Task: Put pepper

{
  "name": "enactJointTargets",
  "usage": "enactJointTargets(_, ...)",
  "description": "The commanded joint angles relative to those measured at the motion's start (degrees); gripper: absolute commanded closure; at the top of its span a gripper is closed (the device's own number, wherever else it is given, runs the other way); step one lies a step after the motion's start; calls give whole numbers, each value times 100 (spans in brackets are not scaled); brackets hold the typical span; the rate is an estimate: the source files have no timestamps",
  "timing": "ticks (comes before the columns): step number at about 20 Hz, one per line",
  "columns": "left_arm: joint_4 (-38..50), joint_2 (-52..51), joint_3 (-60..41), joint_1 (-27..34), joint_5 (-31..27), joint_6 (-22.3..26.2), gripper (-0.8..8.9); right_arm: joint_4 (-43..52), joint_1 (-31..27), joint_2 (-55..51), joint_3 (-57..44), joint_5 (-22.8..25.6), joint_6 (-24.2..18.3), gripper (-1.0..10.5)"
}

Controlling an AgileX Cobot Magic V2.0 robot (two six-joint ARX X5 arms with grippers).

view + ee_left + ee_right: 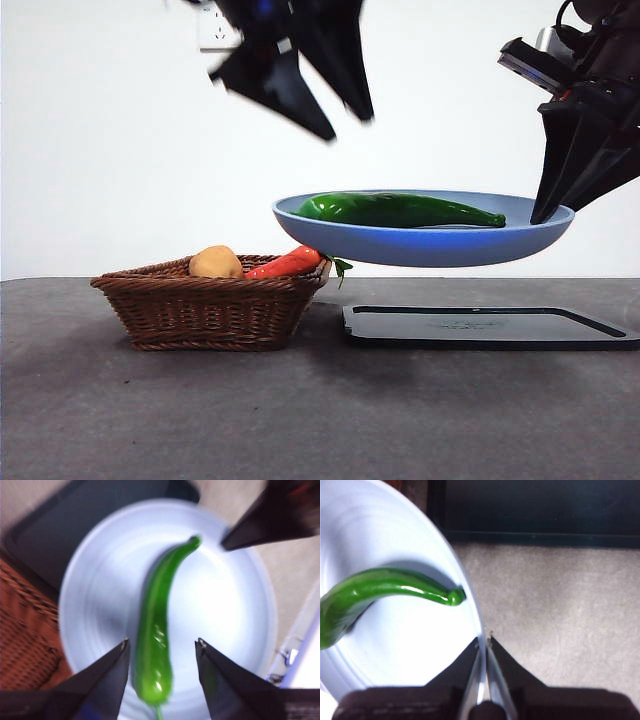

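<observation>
**Blue plate held in the air, pepper already lying on it**

Grey and matte, the table [120, 420] carries a flat black tray [480, 326] and, beside it, a brown wicker basket [205, 305]. The tray lies behind the raised plate, so I judge it is the place where the plate belongs or will be set down.

In front of the tray hangs the light blue plate [420, 245], not touching anything below it. It is kept level, and I think this is so that the load does not slide off. The right gripper [484, 642] holds it by the rim: its two jaws are pressed together on the thin edge, with only the plate wall between them. A grip at the edge leaves the whole inner surface free for the other arm.

The left gripper [161, 647] hovers above the plate with its jaws partly open and nothing between them except air. The jaws stand on both sides of the thick end of the pepper [157, 635] but do not touch it, which looks like a release.

The pepper lies flat along the middle of the plate, its pointed tip toward the right gripper.

In the basket rest a potato [216, 263] and a carrot [288, 264], apart from the work.
</observation>
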Motion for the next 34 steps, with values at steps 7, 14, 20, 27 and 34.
enactJointTargets(7,-116,-1718,96,-55,-11,52,580,931,-1043,505,249,-26,424,941)
enactJointTargets(14,-219,-2439,96,-55,-7,24,580,1064,-1388,2085,1231,17,529,941)
enactJointTargets(20,-245,-2492,96,-55,-2,-68,580,1204,-1390,2903,1436,116,529,941)
enactJointTargets(27,-247,-2492,96,-55,-9,-79,580,1200,-1390,2973,1436,103,459,872)
enactJointTargets(34,-293,-2492,96,-55,-11,-79,580,940,-1429,2476,1436,107,140,749)
